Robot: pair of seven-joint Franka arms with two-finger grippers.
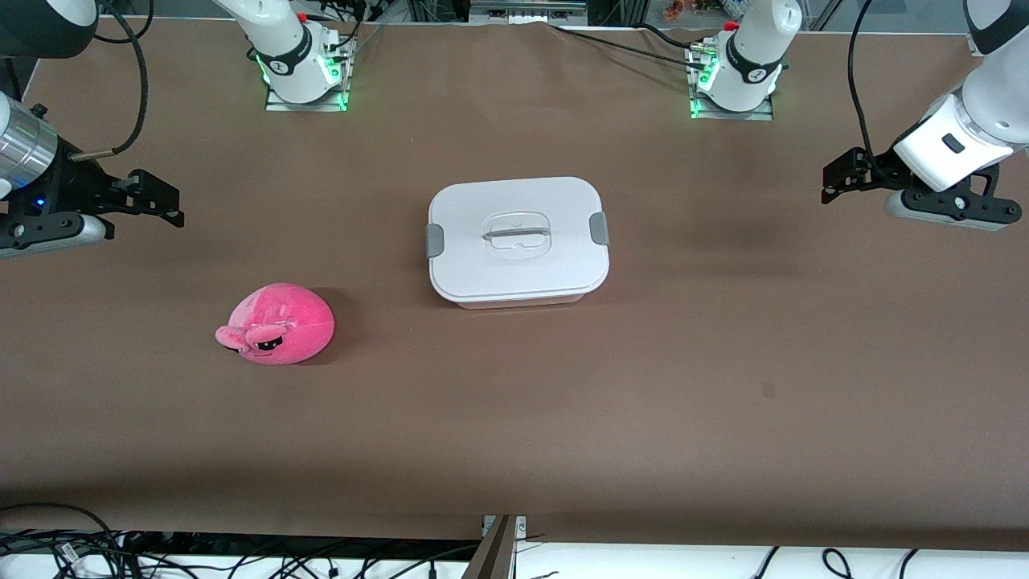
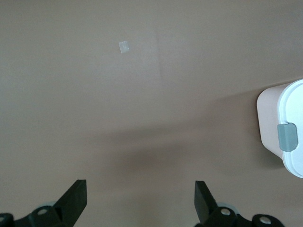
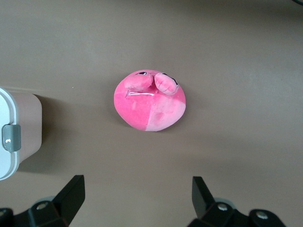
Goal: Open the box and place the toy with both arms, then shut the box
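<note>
We have the box [image 1: 518, 241] sitting mid-table [image 1: 723, 362], lid [image 1: 514, 209] on and flat, both grey side clips [image 1: 598, 229] in place, clear handle [image 1: 518, 234] recessed in the lid's centre. In the left wrist view one end of the box [image 2: 272, 123] shows, pinkish wall under the white lid, one clip [image 2: 287, 137] visible.

The toy [image 1: 277, 323] lies on the table, nearer to the front camera than the box and toward the right arm's end, well apart from the box. It's a pink plush blob, ears and dark eyes facing the front camera. Right wrist view has the toy [image 3: 150, 101] well in view, with the box's end wall and clip [image 3: 11, 137] at the edge.

Left end effector [image 1: 844, 173] hangs over bare table at the left arm's end, well apart from the box. Fingers [image 2: 75, 201] spread wide, nothing between them. We also see a small pale speck [image 2: 124, 47] on the table in that view.

Right end effector [image 1: 157, 197] hangs over the table at the right arm's end, toy in its wrist view. Fingers [image 3: 73, 194] wide too, holding nothing.

Neither arm touches box or toy.
</note>
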